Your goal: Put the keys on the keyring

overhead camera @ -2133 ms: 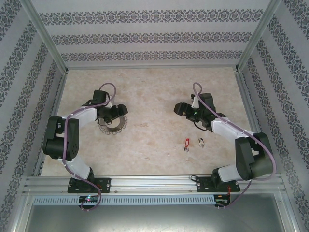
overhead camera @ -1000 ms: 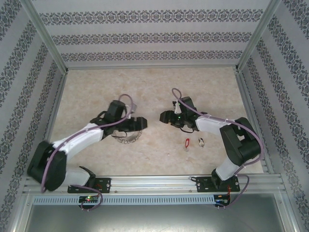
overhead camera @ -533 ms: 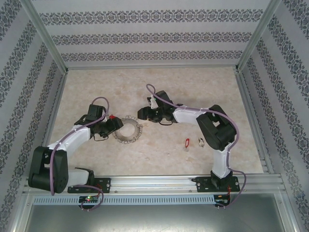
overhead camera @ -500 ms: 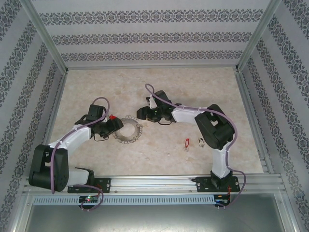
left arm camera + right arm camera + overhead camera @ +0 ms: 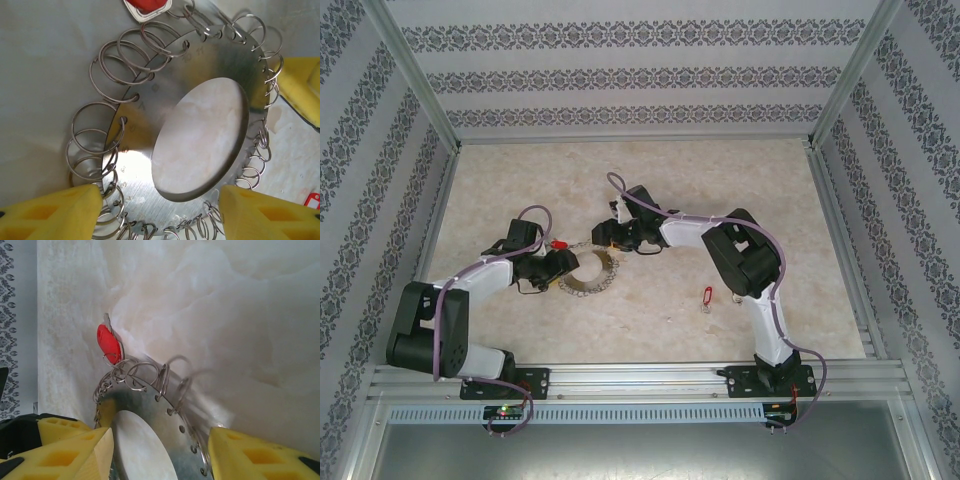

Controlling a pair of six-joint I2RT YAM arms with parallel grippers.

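Bracing of silvery loop-fringed metal keyring [image 5: 135, 137] for threading: left end effector [image 5: 160, 210], right end effector [image 5: 160, 452] spread astride opposite rims, clamping indeterminable.

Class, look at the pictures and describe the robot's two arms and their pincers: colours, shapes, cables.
The left arm and right arm have white links and chunky black joints. A mauve cable loops along each. The left pincer and right pincer have blocky yellow fingers with hollow cut-outs.

Left arm is seen folded by the table's [image 5: 650, 180] left edge, right arm stretched across to the middle. Left gripper [image 5: 563, 262] and right gripper [image 5: 605, 236] are set low, close, facing; jaws parted.
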